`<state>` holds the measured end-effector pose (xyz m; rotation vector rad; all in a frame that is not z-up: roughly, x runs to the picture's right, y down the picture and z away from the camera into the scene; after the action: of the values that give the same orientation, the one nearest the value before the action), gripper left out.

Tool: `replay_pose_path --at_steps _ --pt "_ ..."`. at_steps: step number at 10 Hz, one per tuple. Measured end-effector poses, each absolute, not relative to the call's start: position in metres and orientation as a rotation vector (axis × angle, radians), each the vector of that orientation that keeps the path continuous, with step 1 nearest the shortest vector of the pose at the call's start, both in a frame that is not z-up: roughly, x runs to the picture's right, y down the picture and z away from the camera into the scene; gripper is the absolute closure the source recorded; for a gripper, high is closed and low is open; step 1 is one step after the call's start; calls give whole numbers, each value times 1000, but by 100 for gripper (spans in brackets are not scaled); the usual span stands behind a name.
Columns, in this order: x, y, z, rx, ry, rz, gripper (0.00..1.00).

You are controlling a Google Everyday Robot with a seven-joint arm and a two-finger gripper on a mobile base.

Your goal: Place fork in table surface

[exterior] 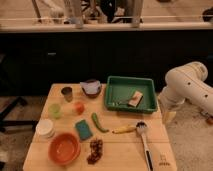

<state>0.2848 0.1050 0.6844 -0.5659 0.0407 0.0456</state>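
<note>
- Silver-grey metal, the fork [121, 103] lies flat inside the green tray [131, 78], towards its near wall and just left of the tan block [135, 98]. It is not yet on the counter [125, 150].
- It looks light, stiff and slippery, and it sits low against the tray floor, so it is likely to skid if the jaws come down off-centre.
- The best hold is probably across the narrow handle, near its middle, pinched from above and clear of the block.
- Below the white arm, the tool [167, 114] hangs just off the counter's right edge, beside the tray's near right corner. Its jaws stand wide apart and it grips nothing.
- Bare wood between the tray and the white dish brush [145, 142] would suit the set-down.
- A small mark [162, 162] sits at the counter's near right corner, but it cannot be read.
</note>
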Motion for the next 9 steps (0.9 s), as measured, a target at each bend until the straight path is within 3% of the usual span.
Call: replay_pose_path --at_steps 9 --pt "272 100 694 -551 51 49 20"
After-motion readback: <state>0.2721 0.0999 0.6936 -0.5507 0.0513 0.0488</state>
